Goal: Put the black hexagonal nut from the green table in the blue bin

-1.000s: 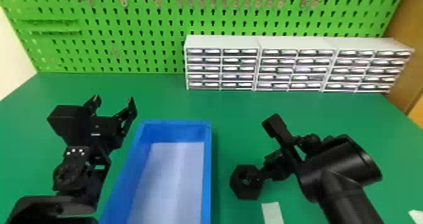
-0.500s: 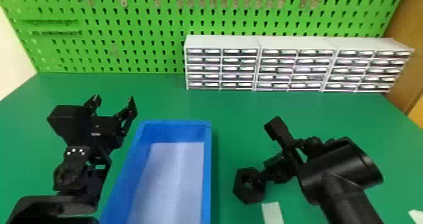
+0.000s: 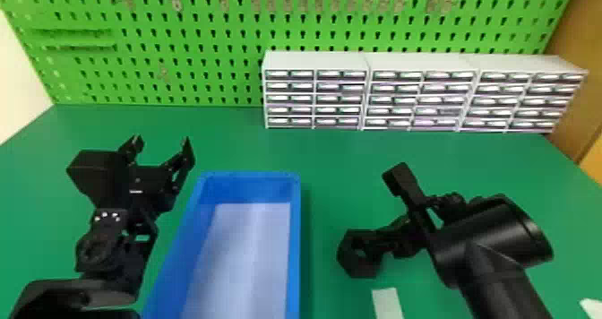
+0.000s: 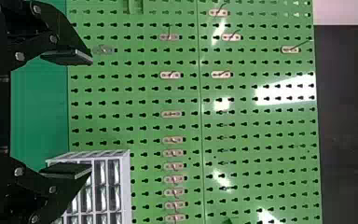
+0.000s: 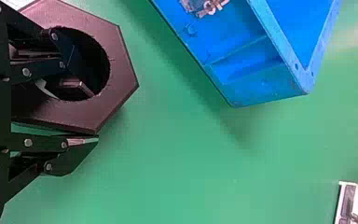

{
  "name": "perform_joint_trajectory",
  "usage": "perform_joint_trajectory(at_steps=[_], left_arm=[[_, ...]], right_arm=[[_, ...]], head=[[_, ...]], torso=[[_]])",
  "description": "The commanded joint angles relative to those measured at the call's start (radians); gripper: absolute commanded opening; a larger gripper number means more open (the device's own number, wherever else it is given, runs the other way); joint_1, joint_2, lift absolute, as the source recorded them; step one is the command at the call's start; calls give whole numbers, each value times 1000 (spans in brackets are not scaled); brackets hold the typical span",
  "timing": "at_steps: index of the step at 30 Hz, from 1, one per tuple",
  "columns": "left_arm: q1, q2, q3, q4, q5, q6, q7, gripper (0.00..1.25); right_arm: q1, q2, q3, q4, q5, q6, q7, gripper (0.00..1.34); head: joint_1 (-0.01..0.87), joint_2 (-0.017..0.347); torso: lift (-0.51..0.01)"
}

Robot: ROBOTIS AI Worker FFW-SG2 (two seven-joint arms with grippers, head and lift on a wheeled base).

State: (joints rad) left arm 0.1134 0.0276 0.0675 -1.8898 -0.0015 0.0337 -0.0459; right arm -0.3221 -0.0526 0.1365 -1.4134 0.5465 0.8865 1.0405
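Two black grippers show above the green table [image 3: 331, 157]. The right gripper [image 3: 376, 245] has hold of the black hexagonal nut [image 3: 363, 269] by one side of its ring: in the right wrist view, one finger [image 5: 74, 65] reaches into the hole and the other [image 5: 77, 151] lies along the outer edge. The fingers are parted by about the thickness of that side. The nut sits at the fingertips, its far part sticking out beyond them; whether it touches the table, I cannot tell. It is to the right of the blue bin [image 3: 295, 242], outside it and apart from its wall. The left gripper [image 3: 162, 142] is on the bin's left, spread wide with nothing between its fingers.
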Motion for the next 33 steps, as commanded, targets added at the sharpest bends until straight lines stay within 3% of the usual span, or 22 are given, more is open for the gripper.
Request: perform_joint_trajectory(at_steps=[1, 24, 33], left_arm=[[2, 0, 0, 0, 0, 0, 0, 815], [3, -2, 0, 3, -2, 0, 1, 813], [5, -2, -3, 5, -2, 0, 1, 813]], right_arm=[[9, -1, -15, -6, -10, -4, -2, 245], [9, -3, -72, -141, -16, 8, -8, 247], [20, -3, -100, -206, -91, 3, -43, 245]], head=[[657, 57], [657, 57], [657, 57]], torso=[[-95], [-95], [-95]])
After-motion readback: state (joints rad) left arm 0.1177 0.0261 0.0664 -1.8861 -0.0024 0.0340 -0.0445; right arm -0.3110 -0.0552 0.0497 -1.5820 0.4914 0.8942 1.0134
